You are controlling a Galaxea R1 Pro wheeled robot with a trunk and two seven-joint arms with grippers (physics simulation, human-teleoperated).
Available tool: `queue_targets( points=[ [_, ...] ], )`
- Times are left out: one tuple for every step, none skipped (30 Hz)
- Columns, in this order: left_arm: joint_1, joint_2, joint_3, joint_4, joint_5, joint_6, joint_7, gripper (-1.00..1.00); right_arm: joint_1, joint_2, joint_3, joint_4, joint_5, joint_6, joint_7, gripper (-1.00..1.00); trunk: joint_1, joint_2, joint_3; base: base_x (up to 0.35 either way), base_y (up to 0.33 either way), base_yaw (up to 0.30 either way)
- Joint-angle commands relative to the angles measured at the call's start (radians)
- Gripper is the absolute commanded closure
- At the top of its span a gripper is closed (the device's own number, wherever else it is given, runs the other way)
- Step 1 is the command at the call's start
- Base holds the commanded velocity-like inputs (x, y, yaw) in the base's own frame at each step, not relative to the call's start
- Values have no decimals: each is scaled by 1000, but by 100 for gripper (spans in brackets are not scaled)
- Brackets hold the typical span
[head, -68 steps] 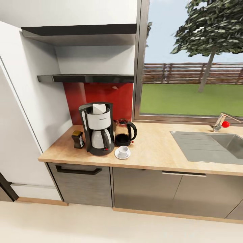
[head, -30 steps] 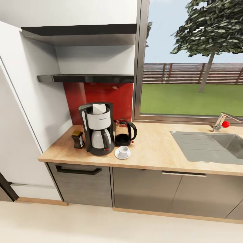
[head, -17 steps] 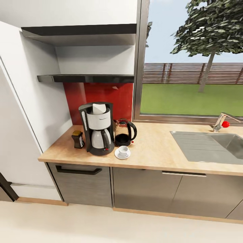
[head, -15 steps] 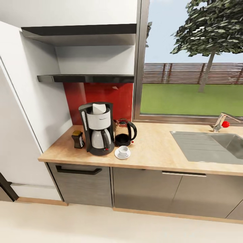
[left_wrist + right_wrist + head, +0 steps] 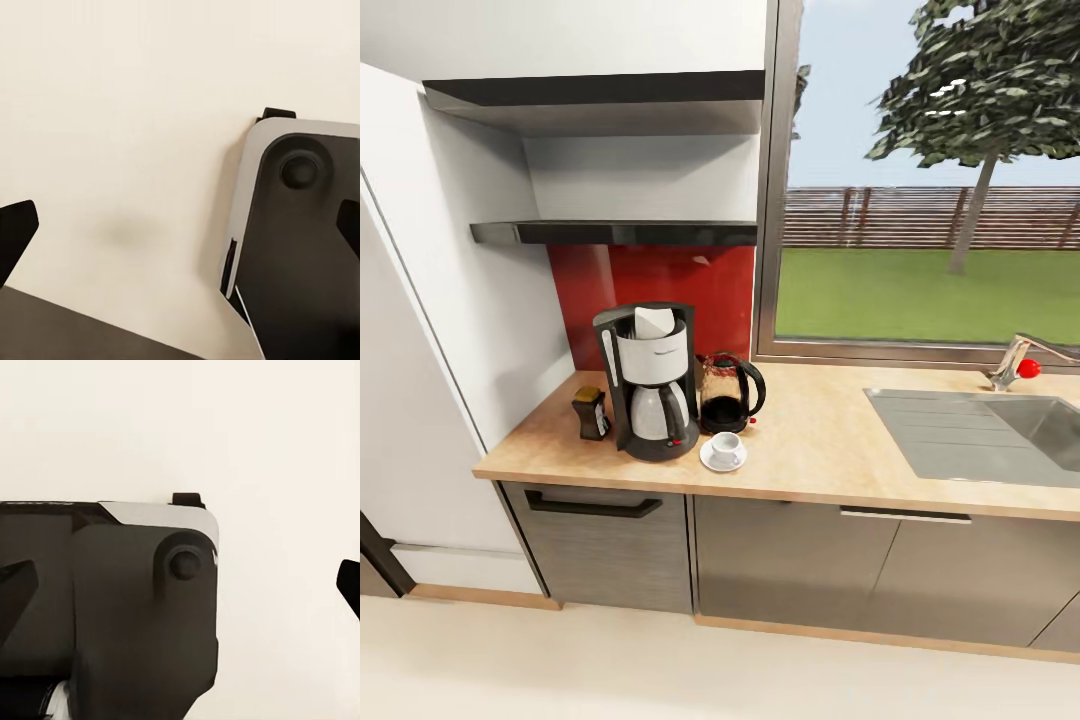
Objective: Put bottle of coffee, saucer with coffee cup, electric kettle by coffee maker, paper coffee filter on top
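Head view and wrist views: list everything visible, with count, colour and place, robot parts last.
coffee maker: 1, black and white, countertop left
paper filter: 1, white, on top of the coffee maker
coffee bottle: 1, dark, left of the maker
electric kettle: 1, black, right of the maker
saucer: 1, white, in front of the kettle
coffee cup: 1, white, on the saucer
sink: 1, grey, countertop right
left end effector: black fingertips apart, above floor
right end effector: black fingertips apart, above floor
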Motion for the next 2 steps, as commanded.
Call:
queue_targets(
  points=[
    [-1, 0, 7, 2, -11, -5, 4, -100, -1, 0, 6, 0, -4, 2, -4, -100, 1, -2, -2, 0, 0, 0],
    [-1, 0, 7, 2, -11, -5, 4, -100, -1, 0, 6, 0, -4, 2, -4, -100, 1, -2, -2, 0, 0, 0]
  ],
)
